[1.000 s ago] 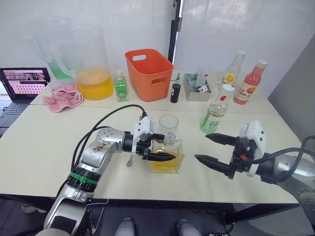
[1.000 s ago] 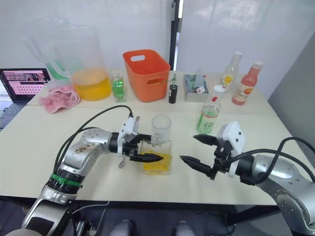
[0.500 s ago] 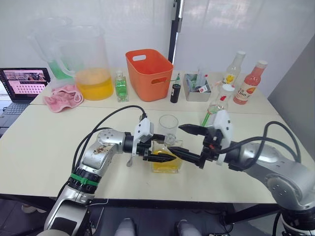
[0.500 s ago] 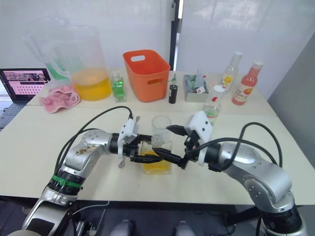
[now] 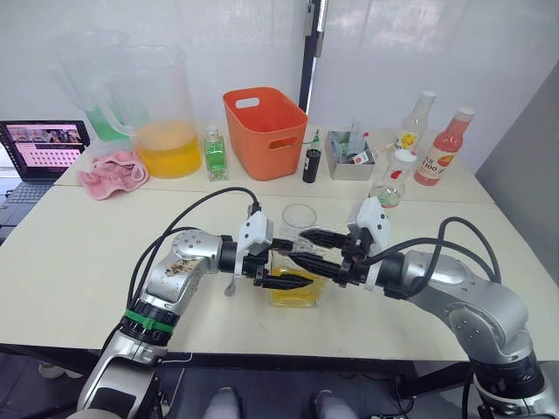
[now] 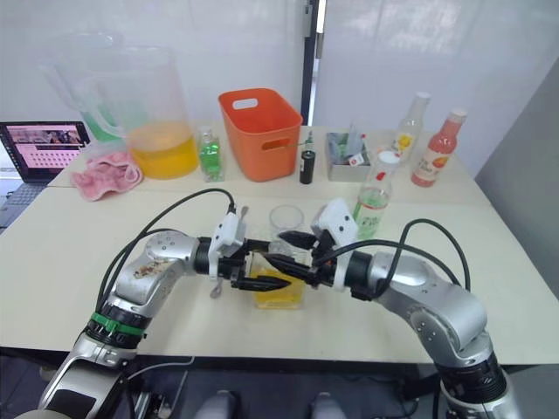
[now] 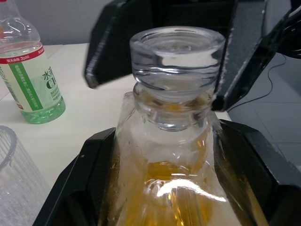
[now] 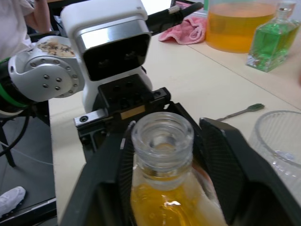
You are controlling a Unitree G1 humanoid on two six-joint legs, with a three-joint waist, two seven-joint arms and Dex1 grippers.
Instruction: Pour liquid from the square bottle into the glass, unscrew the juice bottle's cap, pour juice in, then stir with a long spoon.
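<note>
Gripping the square bottle (image 5: 295, 284) high on its body, the left gripper (image 5: 284, 269) holds it upright on the pale table (image 5: 79, 253), touching or just in front of the glass (image 5: 299, 223). From the right the right gripper (image 5: 325, 249) reaches in, fingers spread to either side of the bottle's neck; the juice bottle (image 5: 389, 185) stands behind that arm.

Seen from the left wrist, black fingers (image 7: 89, 188) press both sides of the bottle, and the clear stopper (image 7: 177, 52) sits between the other gripper's parted fingers, which appear not to touch it yet, though that is hard to judge.

From the right wrist, the stopper (image 8: 162, 137) is centred in the gap, and part of the long spoon (image 8: 242, 111) lies on the table beyond. To do this well, the right fingers should close squarely on the stopper and lift straight up while the left keeps the bottle steady.

Farther back stand a pitcher (image 5: 162, 109), an orange basket (image 5: 262, 131), a pink cloth (image 5: 112, 172), a laptop (image 5: 42, 148) and white walls.
</note>
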